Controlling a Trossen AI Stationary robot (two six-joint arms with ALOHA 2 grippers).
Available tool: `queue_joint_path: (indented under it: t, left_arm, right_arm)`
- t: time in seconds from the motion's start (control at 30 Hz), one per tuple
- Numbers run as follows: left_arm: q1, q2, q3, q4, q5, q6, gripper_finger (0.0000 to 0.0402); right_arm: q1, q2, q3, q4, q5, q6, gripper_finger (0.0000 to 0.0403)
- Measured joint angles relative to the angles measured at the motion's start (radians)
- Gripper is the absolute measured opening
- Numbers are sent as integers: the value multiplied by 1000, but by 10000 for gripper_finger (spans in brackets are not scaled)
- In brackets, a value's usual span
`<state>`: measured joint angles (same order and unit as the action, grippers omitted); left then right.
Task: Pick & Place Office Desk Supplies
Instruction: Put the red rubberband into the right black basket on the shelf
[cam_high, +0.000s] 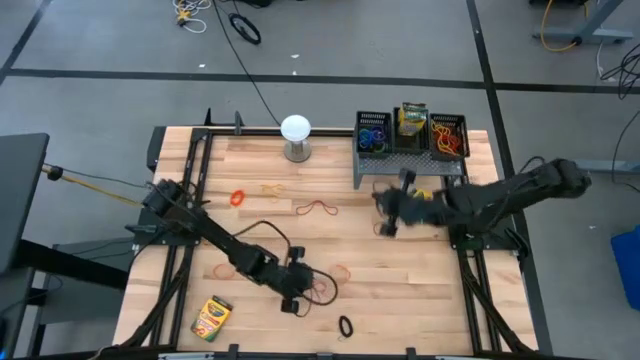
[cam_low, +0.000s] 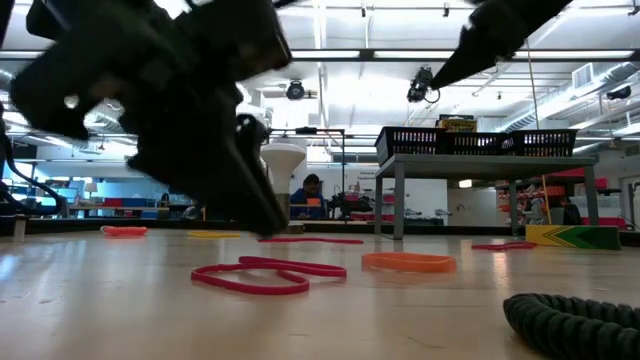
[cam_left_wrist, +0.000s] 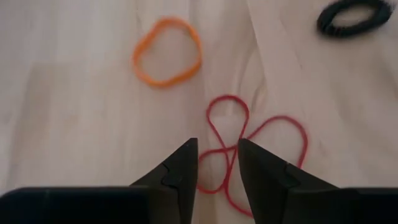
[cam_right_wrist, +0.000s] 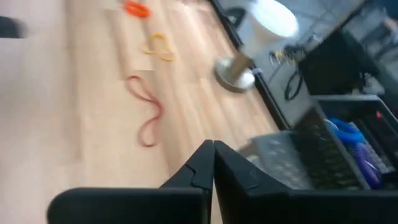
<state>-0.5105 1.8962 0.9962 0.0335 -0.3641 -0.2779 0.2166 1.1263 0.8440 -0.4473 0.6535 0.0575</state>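
Risk first: left gripper (cam_left_wrist: 217, 163) sits low over the twisted red rubber band (cam_left_wrist: 249, 146) at the near middle of the worktop (cam_high: 400, 290), fingers part-spread with a strand of the band running between the tips. The band lies flat and thin, so my guess is the fingers could close on wood and skate over it, or catch only one lobe and drag the rest. Any drag may tangle it with the orange band (cam_left_wrist: 166, 51) lying near it. Black coiled band (cam_left_wrist: 354, 17) is farther off, unlikely to interfere.

Red band's shape: folded into loops, a figure-eight plus a side lobe, with no single clean axis. The crossing point between the fingers looks like the best pinch spot.

Right gripper (cam_right_wrist: 213, 163) hangs in front of the grey riser (cam_high: 410, 165), fingers pressed together, nothing visibly held. It is blurred in the high view, so whether it is clear of the riser's legs I can't tell. The three black mesh bins (cam_high: 412, 135) sit on the riser at the far edge and already hold bands and a crayon box.

One crayon box (cam_high: 211, 317) lies flat near the left front corner, long axis diagonal to the worktop edges. Another long red band (cam_right_wrist: 147, 112) lies mid-worktop, stretched out narrow.
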Motion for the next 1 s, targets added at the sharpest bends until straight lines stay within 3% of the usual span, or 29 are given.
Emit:
queue_joint_path:
  t: [0.13,0.3,0.63,1.0]
  left_arm:
    - [-1,66,70,-94,-22,-1,122]
    - [2,86,98,-118,-9,-1,148]
    - [8,84,110,-121,103,2,185]
    - [30,126,131,-124,130,21,173]
  right_arm:
    - [149,54,-1,6,84,39,5]
    - [241,112,-2,25,104,67,10]
    - [262,137,-2,41,122,61,9]
    - [261,137,-2,47,123,58,7]
